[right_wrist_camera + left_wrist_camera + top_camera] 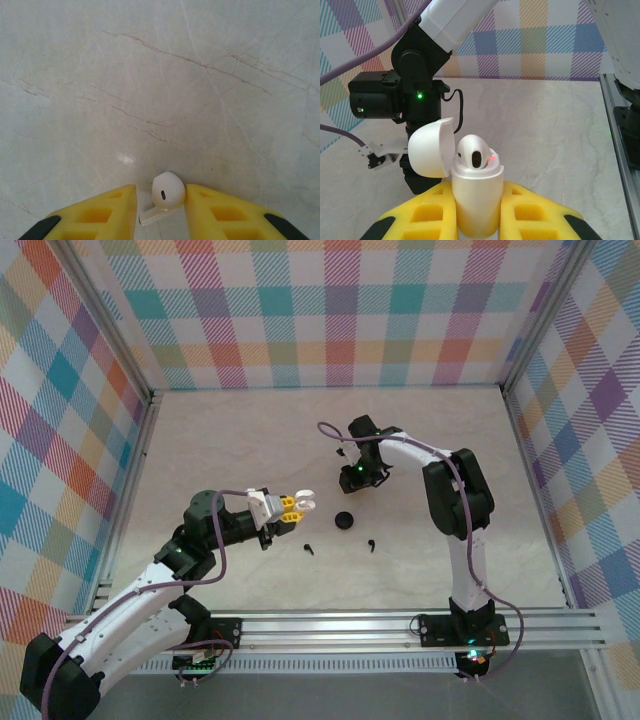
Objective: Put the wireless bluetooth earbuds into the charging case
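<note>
Between left fingers (477, 210) open white case (476, 192), earbud seated; right fingers (160, 210) open around white earbud (167, 192)

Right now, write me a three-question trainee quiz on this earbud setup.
1. True or false: the white charging case in the left gripper has its lid closed.
2. What lies between the right gripper fingers? A) black earbud B) white earbud C) nothing
3. Fill in: a white earbud already sits in the ____.

Key: 1 false, the lid is open; 2 B; 3 case.
</note>
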`<action>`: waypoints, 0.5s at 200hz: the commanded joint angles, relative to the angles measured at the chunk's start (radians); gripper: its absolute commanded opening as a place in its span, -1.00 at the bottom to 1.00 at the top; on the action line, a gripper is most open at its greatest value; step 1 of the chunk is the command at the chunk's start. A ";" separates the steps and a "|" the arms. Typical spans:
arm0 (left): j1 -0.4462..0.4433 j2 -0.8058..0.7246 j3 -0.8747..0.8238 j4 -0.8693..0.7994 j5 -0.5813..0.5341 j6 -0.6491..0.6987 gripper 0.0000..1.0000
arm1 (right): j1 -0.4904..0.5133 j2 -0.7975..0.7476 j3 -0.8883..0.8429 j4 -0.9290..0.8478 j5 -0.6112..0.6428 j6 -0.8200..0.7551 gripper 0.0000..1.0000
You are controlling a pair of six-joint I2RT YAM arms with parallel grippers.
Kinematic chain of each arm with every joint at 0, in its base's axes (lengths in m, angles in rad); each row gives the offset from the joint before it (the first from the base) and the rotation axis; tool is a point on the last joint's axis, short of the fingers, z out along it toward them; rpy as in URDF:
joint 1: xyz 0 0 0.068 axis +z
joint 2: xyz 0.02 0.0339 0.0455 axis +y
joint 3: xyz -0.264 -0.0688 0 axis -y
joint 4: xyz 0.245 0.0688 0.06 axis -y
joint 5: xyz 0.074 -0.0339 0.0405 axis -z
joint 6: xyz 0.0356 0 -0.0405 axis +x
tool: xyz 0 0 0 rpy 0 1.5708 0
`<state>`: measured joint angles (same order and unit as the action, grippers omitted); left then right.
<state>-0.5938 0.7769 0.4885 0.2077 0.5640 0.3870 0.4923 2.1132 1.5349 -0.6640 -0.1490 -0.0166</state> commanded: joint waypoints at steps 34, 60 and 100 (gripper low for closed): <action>-0.009 -0.005 0.044 -0.023 0.011 0.012 -1.00 | 0.008 0.026 0.025 -0.029 0.036 -0.005 -0.44; -0.009 -0.023 0.023 -0.012 0.000 0.006 -1.00 | 0.008 0.018 0.028 -0.034 0.043 0.005 -0.49; -0.009 -0.021 0.015 -0.007 0.000 0.010 -1.00 | 0.006 -0.016 0.027 -0.035 0.067 0.028 -0.54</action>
<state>-0.5938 0.7650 0.4934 0.1852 0.5632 0.3866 0.4934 2.1155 1.5414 -0.6720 -0.1116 -0.0090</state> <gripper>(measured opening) 0.173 0.236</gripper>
